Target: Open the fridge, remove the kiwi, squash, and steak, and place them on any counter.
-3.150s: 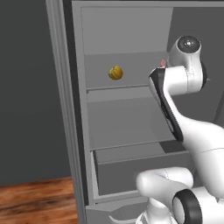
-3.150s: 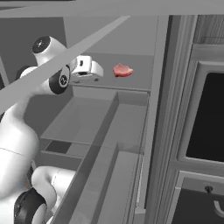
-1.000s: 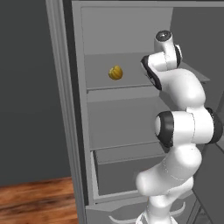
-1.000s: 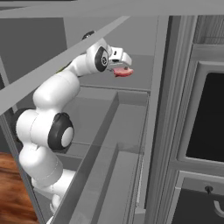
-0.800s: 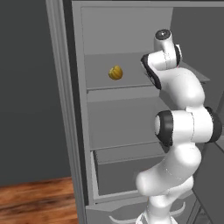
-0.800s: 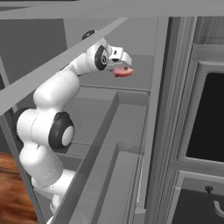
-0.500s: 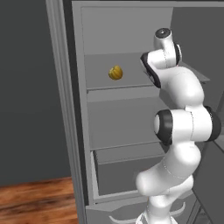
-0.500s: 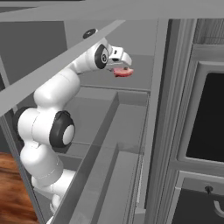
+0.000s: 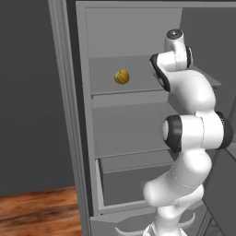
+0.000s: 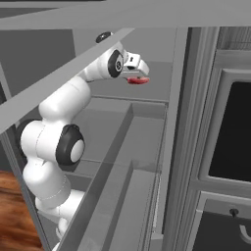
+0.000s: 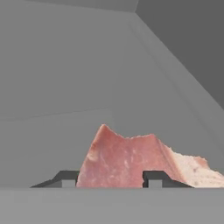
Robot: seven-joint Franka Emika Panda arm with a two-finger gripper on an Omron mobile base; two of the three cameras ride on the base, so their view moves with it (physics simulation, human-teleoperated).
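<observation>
Flat, marbled pink-red steak (image 11: 131,162), jagged-edged, long axis crosswise between gripper (image 11: 108,178) fingertips; contact unclear, grip state impossible to tell.

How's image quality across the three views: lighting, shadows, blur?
Left base view: flat, even rendered light, soft shading, the squash sharp enough on its shelf. Right base view: no glare; the steak under the gripper is tiny. Hand view: steak is close, coarse and slightly soft, cut off by the grey band along the lower edge.
</observation>
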